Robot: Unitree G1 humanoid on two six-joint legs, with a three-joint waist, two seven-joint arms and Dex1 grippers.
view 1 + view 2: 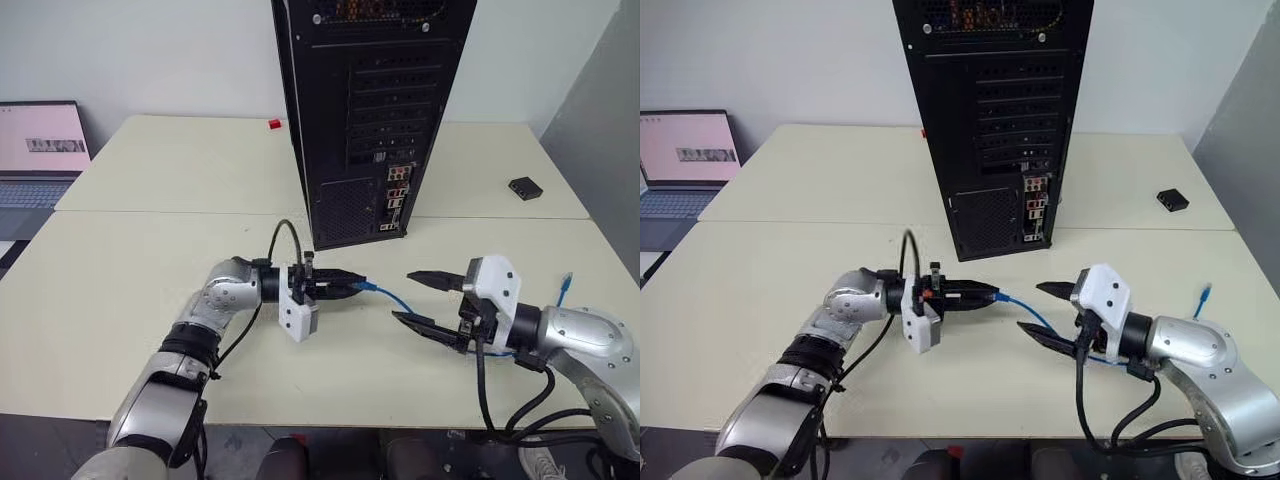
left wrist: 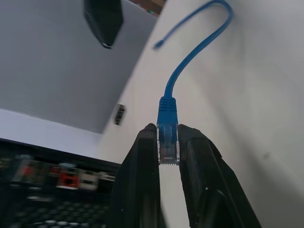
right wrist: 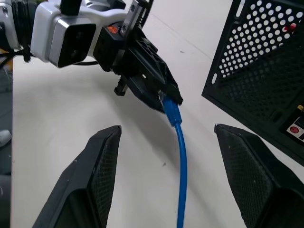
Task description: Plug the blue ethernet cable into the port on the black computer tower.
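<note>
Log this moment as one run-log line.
left gripper: shut on blue ethernet cable plug | right gripper: open, empty | port on black computer tower: unplugged

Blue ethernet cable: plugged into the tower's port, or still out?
Out. The left gripper pinches the blue ethernet cable by its clear plug, in front of the black computer tower.

head stereo downward, wrist cams close

Blue cable (image 1: 392, 296) plug pinched, tower (image 1: 370, 110) upright.
</note>
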